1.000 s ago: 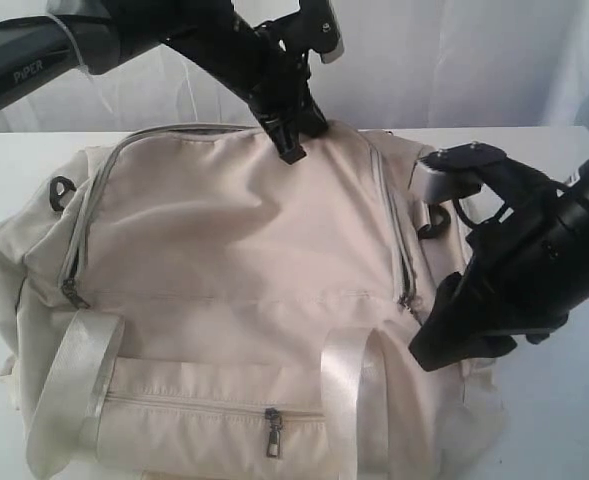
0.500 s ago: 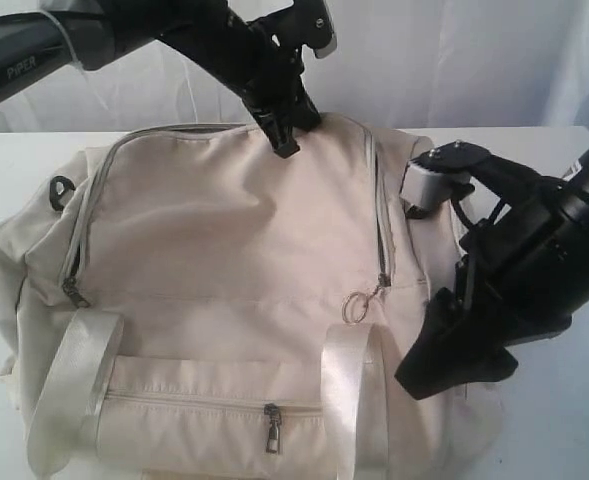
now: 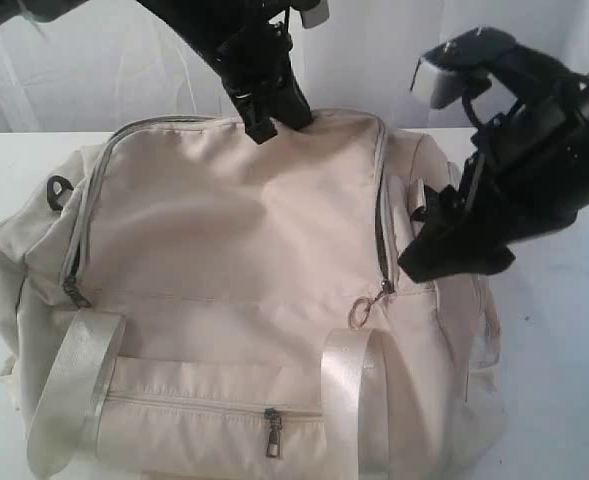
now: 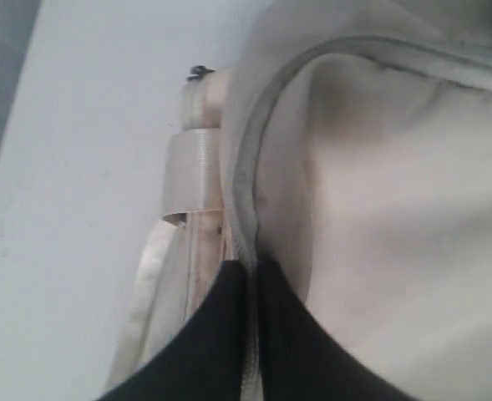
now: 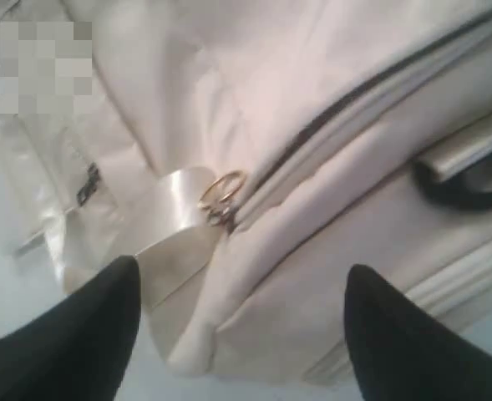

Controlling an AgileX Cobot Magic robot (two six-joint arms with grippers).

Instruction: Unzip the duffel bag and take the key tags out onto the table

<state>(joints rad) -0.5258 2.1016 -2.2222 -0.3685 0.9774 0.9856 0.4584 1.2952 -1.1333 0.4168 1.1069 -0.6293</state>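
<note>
The cream duffel bag (image 3: 234, 260) lies on the white table (image 3: 564, 380) and fills most of the exterior view. My left gripper (image 3: 261, 128) is shut on the bag's zip seam (image 4: 247, 251) at the back top edge, holding it up. My right gripper (image 3: 419, 262) hangs open beside the bag's right end, with nothing between its fingers (image 5: 103, 309). A zip pull with a metal ring (image 3: 359, 312) (image 5: 220, 192) hangs at the right front corner of the top flap. A dark slit (image 5: 329, 125) shows along the zip there. The key tags are hidden.
A front pocket zip pull (image 3: 272, 434) sits low between two pale webbing straps (image 3: 74, 380) (image 3: 354, 390). A dark strap ring (image 3: 58, 190) marks the bag's left end. White curtains hang behind the table.
My right gripper has risen and pulled back from the bag's right front corner. My left gripper has lifted the back edge a little higher.
</note>
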